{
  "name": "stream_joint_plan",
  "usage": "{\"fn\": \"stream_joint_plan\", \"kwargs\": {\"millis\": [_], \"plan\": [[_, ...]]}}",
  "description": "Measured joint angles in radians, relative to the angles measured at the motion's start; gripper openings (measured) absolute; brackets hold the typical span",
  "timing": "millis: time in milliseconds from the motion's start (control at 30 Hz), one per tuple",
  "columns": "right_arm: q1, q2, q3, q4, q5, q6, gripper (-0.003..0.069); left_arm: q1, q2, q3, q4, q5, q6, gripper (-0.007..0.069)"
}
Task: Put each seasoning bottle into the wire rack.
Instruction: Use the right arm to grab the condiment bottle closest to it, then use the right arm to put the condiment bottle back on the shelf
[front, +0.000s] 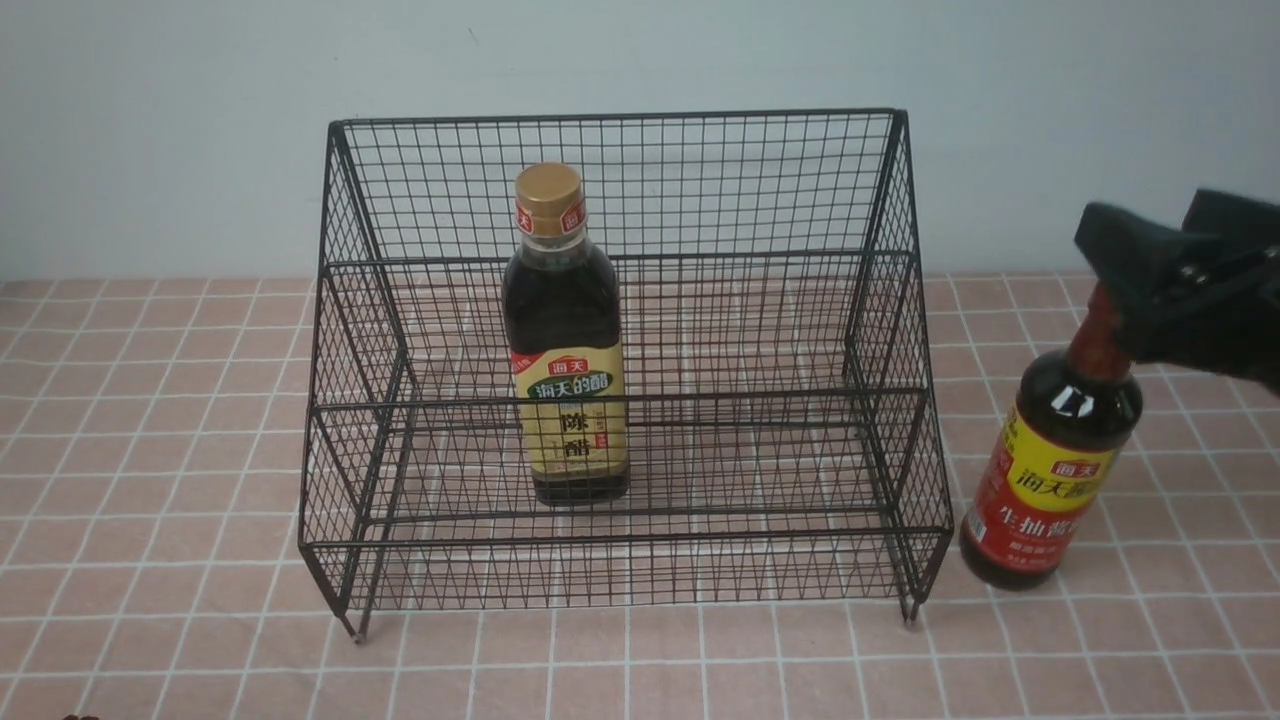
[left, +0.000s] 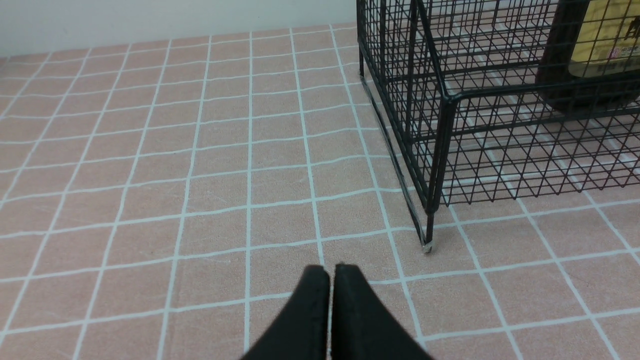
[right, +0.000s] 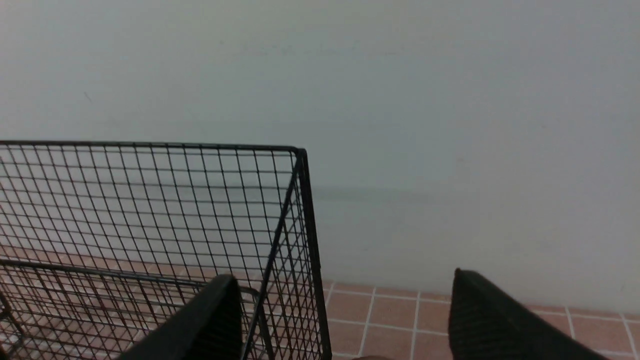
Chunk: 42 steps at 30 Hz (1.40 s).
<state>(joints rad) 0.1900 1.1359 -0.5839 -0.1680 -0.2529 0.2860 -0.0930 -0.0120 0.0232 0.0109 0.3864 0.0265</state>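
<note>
The black wire rack (front: 620, 117) stands in the middle of the tiled table. A squarish dark bottle with a gold cap and tan label (front: 565, 340) stands upright inside it on the lower tier; its base also shows in the left wrist view (left: 585, 55). A round long-necked bottle with a red-yellow label (front: 1050, 480) stands on the table just outside the rack's right side. My right gripper (front: 1150, 240) hovers at this bottle's top and hides its cap; its fingers (right: 220, 310) are wide apart and the gripper (right: 345, 300) is open. My left gripper (left: 330, 272) is shut and empty, low over the tiles.
The rack's front left leg (left: 427, 245) stands close ahead of the left gripper. The rack's right rear corner (right: 300, 150) is near the right gripper. A pale wall (front: 640, 50) runs behind the table.
</note>
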Motion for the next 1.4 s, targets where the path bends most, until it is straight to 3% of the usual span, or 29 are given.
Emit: {"fn": "stream_joint_plan", "kwargs": {"millis": [400,533,567,600,833,1100,1400], "plan": [[0.0,0.147,0.0,0.019,-0.034,-0.011,0.051,0.0,0.0,0.0,0.0,0.0,0.0,-0.0007],[0.0,0.181,0.0,0.019,-0.037,-0.011,0.0409,0.0,0.0,0.0,0.0,0.0,0.0,-0.0007],[0.0,0.193,0.0,0.015,-0.04,-0.02,0.0288,0.0,0.0,0.0,0.0,0.0,0.0,-0.0007],[0.0,0.194,-0.001,0.009,-0.044,-0.045,0.0272,0.0,0.0,0.0,0.0,0.0,0.0,-0.0007],[0.0,0.127,-0.053,0.011,0.077,-0.126,0.0269,0.0,0.0,0.0,0.0,0.0,0.0,-0.0007],[0.003,0.042,-0.312,0.015,0.162,-0.148,0.0269,0.0,0.0,0.0,0.0,0.0,0.0,-0.0007],[0.09,0.096,-0.572,0.015,0.204,-0.149,0.0269,0.0,0.0,0.0,0.0,0.0,0.0,-0.0007]]}}
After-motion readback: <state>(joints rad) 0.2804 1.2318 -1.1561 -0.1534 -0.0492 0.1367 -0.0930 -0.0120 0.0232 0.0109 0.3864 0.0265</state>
